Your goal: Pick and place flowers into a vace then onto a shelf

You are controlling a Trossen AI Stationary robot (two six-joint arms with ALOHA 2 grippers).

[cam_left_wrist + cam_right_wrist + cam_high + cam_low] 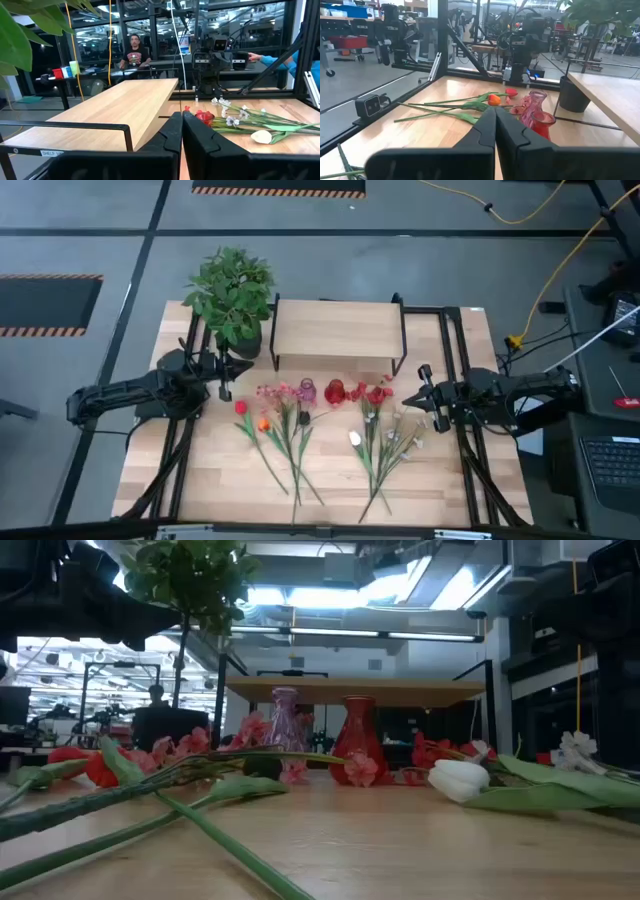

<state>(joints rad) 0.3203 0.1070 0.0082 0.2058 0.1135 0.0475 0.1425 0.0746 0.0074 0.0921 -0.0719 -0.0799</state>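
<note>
Loose flowers lie flat on the tabletop in two bunches, a left bunch (280, 430) and a right bunch (385, 438), stems toward the near edge. A clear pink vase (307, 391) and a red vase (334, 392) stand upright between them, just in front of the shelf (337, 330). My left gripper (225, 385) hovers shut left of the flowers, by the shelf's left end. My right gripper (428, 395) hovers shut right of them. In each wrist view the fingers meet with nothing between them: left gripper (181, 131), right gripper (495, 125).
A bushy green plant in a black pot (232, 295) stands at the shelf's left end, close behind my left gripper. Black frame rails (455, 350) run along both table sides. A bare strip of tabletop (330, 505) lies near the front edge. A person (134, 50) sits in the room beyond.
</note>
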